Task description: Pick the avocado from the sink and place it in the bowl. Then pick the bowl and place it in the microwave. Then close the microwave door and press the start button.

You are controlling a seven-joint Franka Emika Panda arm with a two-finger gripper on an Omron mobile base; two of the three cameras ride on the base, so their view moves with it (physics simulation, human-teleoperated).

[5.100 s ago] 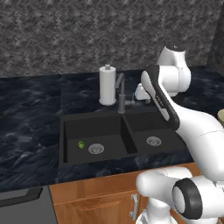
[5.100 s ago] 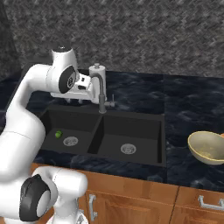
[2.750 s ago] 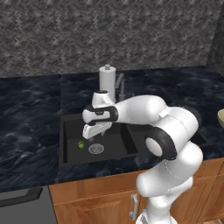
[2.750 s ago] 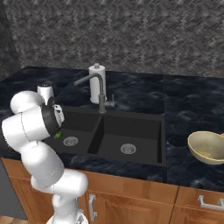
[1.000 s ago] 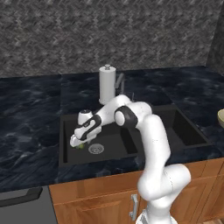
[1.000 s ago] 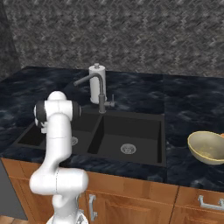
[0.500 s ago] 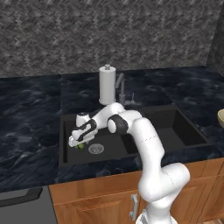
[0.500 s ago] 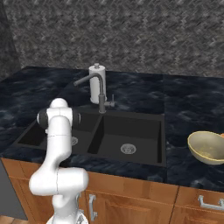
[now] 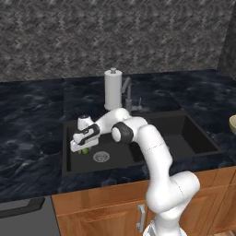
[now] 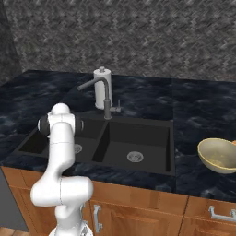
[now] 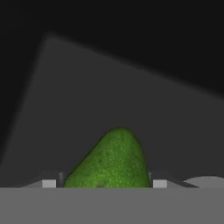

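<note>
One avocado point(image 11: 111, 159) lies on the floor of the left basin of the sink point(image 9: 193, 133), near that basin's left wall and beside its drain point(image 9: 101, 157); each of the two basins has one drain. The gripper point(image 9: 83, 148) is down over the avocado with a fingertip point(image 11: 49, 183) at either flank, apparently touching, though the view is too tight to tell a firm grasp. One bowl point(image 10: 218, 156) sits at the worktop's right edge, one paper towel roll point(image 9: 113, 90) and one faucet point(image 10: 97, 94) behind the sink.

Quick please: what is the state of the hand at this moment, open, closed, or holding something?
Hand: down in the sink, its fingertips on either side of the avocado; a firm grip cannot be told.
</note>
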